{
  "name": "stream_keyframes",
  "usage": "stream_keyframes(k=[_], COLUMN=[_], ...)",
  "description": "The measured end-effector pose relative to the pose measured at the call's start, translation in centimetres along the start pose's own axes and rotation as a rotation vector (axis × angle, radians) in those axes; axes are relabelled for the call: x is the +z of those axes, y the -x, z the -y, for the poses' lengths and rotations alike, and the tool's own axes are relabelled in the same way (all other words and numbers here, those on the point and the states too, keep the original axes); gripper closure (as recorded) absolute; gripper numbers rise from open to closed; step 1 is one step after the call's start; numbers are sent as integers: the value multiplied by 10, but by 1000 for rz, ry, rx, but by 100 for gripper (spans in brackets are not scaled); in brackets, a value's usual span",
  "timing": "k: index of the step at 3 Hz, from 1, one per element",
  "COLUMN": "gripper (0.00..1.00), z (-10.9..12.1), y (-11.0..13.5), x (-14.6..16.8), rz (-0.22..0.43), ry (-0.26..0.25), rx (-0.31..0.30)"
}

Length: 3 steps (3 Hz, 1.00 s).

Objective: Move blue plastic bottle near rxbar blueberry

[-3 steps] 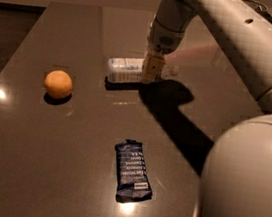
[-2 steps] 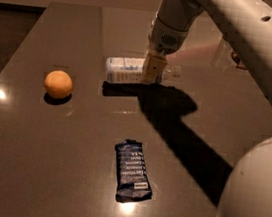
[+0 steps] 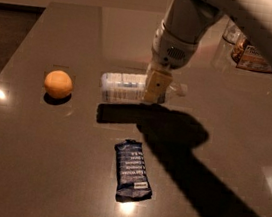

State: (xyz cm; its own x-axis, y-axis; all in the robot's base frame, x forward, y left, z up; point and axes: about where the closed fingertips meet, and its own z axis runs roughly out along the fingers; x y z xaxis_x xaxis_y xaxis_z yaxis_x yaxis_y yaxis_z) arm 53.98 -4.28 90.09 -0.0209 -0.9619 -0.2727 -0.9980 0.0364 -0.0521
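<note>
Camera view: bottle (image 3: 121,87) held sideways above mid-desk, cap end right. Pincer (image 3: 157,85) down over its right half; clamped. Bottle likely light, thin-walled, smooth, apt to roll; best hold across body near middle, gentle squeeze. Snack bar (image 3: 133,170) on near side, well apart from bottle, close to near edge of desk (image 3: 42,168). Orange (image 3: 58,84) left. Open room between bottle and bar, also beside bar; keep off near edge.
</note>
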Motion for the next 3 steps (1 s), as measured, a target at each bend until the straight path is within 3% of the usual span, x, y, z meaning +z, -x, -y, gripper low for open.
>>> stream_keyframes(k=[1, 2, 3], gripper=[100, 85, 62], z=[-33, -56, -69], y=[-4, -9, -19], x=[0, 5, 15], rz=[-1, -6, -26], ry=[19, 12, 10], rx=[27, 37, 49])
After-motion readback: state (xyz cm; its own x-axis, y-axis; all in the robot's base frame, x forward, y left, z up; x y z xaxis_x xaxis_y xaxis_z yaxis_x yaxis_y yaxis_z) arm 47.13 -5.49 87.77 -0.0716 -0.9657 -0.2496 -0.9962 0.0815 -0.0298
